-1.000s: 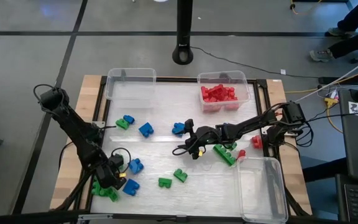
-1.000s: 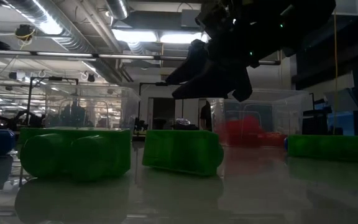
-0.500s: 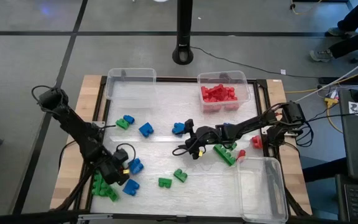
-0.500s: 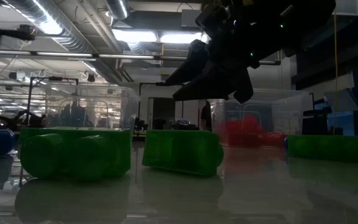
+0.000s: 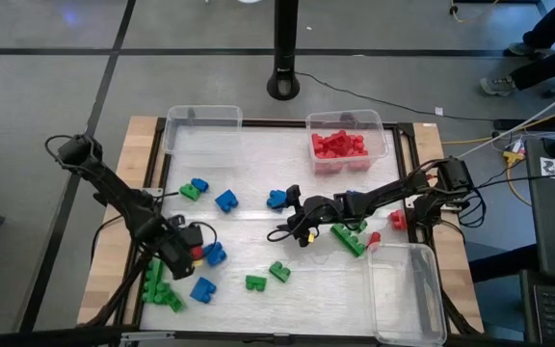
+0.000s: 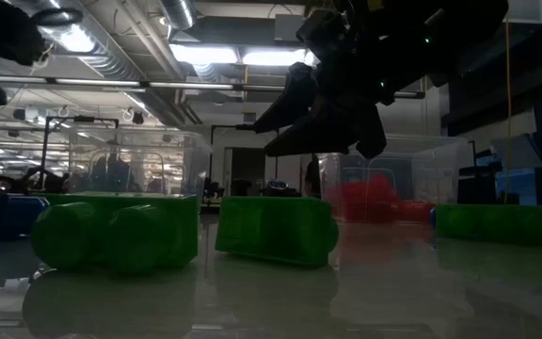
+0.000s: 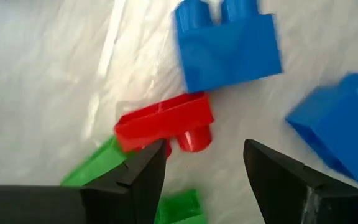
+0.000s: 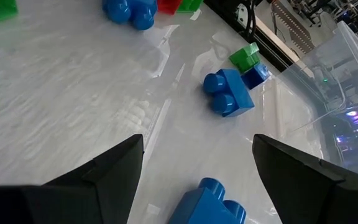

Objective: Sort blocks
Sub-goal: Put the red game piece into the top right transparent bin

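Red, green and blue blocks lie scattered on the white table. My left gripper (image 5: 188, 249) (image 7: 205, 148) is open near the table's near-left corner, over a red block (image 5: 198, 253) (image 7: 166, 121). That block lies partly on a green block (image 7: 92, 168), with blue blocks (image 7: 229, 50) (image 5: 214, 253) just beyond. My right gripper (image 5: 297, 227) (image 8: 197, 143) is open mid-table and hangs above the surface (image 6: 271, 122). It points toward the table's left, with blue blocks (image 8: 229, 93) (image 5: 277, 199) ahead and a long green block (image 5: 348, 239) behind it. My left gripper comes at the red block from above. One fingertip (image 7: 145, 171) overlaps the block's end (image 7: 135, 134) in the wrist view, and I cannot tell whether it touches. The block's stud (image 7: 194, 138) lies in the gap between the fingers.
A clear bin (image 5: 383, 135) at the far edge holds red blocks; another clear bin (image 5: 169, 135) stands at far left and a third (image 5: 371, 289) at near right. Green blocks (image 5: 160, 291) (image 6: 116, 231) (image 6: 276, 229) lie near the near edge. Two red blocks (image 5: 397, 220) lie at right.
My left gripper has moved from the green blocks at the near-left corner toward the far edge and a little right, ending beside the blue block. A red block now shows at its fingertips. The right arm has kept still.
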Available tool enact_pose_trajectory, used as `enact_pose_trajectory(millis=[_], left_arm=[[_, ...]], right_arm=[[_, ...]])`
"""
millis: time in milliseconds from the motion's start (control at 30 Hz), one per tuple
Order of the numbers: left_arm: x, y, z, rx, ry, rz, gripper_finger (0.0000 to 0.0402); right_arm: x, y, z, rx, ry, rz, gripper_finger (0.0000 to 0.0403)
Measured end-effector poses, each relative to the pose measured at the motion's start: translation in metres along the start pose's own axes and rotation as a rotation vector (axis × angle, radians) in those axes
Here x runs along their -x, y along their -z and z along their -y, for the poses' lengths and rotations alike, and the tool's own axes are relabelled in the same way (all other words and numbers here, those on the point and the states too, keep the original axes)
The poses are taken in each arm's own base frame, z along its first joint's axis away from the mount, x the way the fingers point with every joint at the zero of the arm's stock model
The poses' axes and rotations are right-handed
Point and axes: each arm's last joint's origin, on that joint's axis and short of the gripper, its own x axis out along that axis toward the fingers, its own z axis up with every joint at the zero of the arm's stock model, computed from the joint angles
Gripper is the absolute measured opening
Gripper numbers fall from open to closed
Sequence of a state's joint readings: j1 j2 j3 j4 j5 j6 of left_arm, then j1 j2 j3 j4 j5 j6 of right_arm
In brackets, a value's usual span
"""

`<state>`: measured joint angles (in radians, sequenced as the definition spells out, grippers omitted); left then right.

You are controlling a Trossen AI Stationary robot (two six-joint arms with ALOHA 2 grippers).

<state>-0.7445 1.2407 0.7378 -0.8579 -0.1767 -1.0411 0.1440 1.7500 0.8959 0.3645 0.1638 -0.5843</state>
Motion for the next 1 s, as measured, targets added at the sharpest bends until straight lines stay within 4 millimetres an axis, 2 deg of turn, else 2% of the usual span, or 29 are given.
enact_pose_trajectory(millis=[200,433,600,867,1000], left_arm=[[-0.007,0.000,-0.006,-0.214,-0.022,-0.007,0.0208],[-0.017,-0.005,-0.019,-0.339,-0.054,-0.022,0.0245],[-0.031,-0.001,-0.019,-0.456,0.030,-0.015,0.0262],[-0.049,0.009,-0.028,-0.569,0.042,-0.009,0.0253],[-0.052,0.011,-0.030,-0.571,0.039,0.011,0.0232]], right_arm=[[0.000,0.000,0.000,-0.019,0.000,0.000,0.0303],[0.000,0.000,0.000,-0.057,-0.001,-0.001,0.0303],[0.000,0.000,0.000,-0.059,-0.001,-0.001,0.0303],[0.000,0.000,0.000,-0.058,0.000,0.000,0.0303],[0.000,0.000,0.000,-0.057,0.004,-0.002,0.0303]])
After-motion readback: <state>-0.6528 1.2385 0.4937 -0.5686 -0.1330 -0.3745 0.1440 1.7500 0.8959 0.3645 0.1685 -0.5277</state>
